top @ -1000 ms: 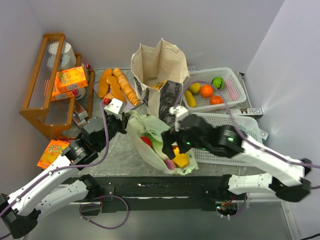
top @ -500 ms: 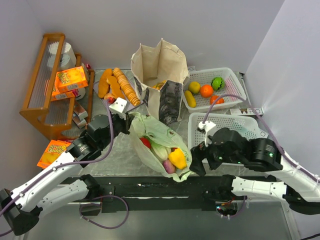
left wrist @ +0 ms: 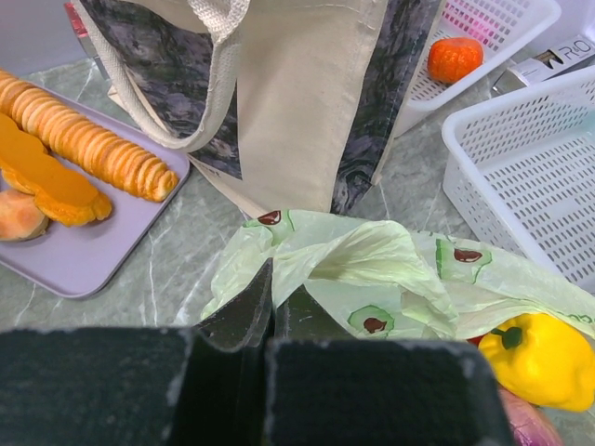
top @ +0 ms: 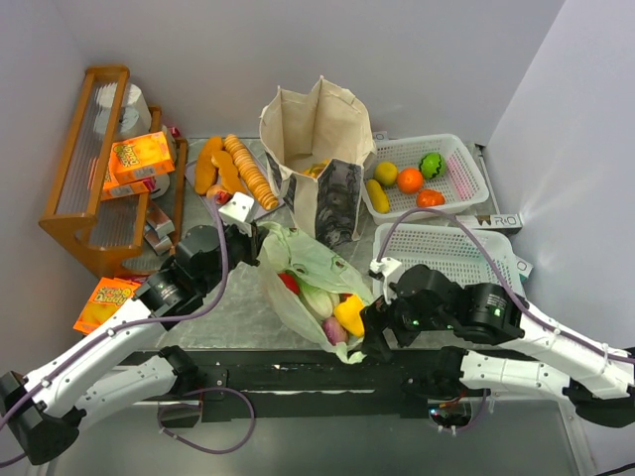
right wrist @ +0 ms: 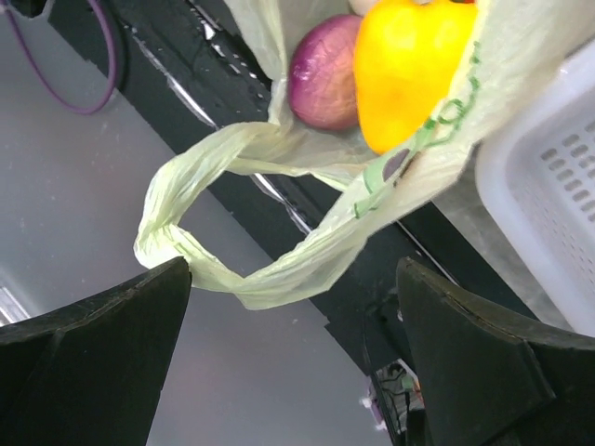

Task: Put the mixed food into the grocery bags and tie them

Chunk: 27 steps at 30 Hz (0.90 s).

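Observation:
The pale-green plastic bag (top: 310, 256) lies open mid-table with a yellow pepper (top: 349, 314), a red piece (top: 290, 281) and a purple onion (right wrist: 321, 70) inside. My left gripper (top: 255, 236) is shut on a fold of the bag's far-left rim (left wrist: 307, 255). My right gripper (top: 369, 335) is open at the bag's near-right corner. In the right wrist view, the bag's loop handle (right wrist: 246, 274) hangs between its spread fingers (right wrist: 112, 334), touching the left one. The beige canvas tote (top: 313, 129) stands upright behind the bag.
A white basket (top: 461, 169) at the back right holds several fruit pieces. A second white basket (top: 451, 253) sits right of the bag. A tray of bread loaves (top: 233, 169) lies back left, beside a wooden rack (top: 89, 188) with orange boxes (top: 139, 157).
My right arm pulled back from over the bag toward the near right, then came left to the bag's near-right corner. The left gripper kept hold and shifted slightly.

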Tool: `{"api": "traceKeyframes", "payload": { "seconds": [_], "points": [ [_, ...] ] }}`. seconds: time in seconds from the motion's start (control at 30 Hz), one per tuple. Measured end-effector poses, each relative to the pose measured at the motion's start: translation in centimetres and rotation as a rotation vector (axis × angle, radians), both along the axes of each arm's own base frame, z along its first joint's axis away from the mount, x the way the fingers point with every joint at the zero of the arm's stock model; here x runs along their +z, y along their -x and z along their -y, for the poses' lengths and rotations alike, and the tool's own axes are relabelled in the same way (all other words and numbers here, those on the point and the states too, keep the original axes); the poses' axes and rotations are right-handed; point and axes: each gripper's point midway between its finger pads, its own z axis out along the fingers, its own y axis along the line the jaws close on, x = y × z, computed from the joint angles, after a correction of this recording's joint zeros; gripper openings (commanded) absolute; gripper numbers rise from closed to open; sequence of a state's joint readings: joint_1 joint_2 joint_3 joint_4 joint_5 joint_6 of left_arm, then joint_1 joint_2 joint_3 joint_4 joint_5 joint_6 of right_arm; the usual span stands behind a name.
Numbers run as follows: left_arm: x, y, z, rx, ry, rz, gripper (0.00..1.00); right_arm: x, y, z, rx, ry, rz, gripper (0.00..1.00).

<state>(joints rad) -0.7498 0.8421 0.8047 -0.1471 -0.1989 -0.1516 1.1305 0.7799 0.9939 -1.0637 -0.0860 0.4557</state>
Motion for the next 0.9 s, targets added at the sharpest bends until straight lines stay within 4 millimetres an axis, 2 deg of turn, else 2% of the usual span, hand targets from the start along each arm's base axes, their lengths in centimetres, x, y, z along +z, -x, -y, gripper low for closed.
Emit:
{"api": "traceKeyframes", "payload": {
  "seconds": [0.17,0.47,0.9],
  "points": [
    [-0.2,-0.1,0.0,0.002,-0.004,-0.005,0.01,0.6,0.7,-1.7,0.059,-0.063,-0.006,0.99],
    [-1.0,-0.4,0.3,-0.003,-0.022,-0.026,0.01,3.5,1.9,-2.7,0.166,-0.23,0.054,0.98],
    [-2.1,-0.7,0.8,-0.011,-0.043,-0.052,0.01,0.3,3.9,-3.2,0.35,-0.06,0.077,0.98]
  ]
}}
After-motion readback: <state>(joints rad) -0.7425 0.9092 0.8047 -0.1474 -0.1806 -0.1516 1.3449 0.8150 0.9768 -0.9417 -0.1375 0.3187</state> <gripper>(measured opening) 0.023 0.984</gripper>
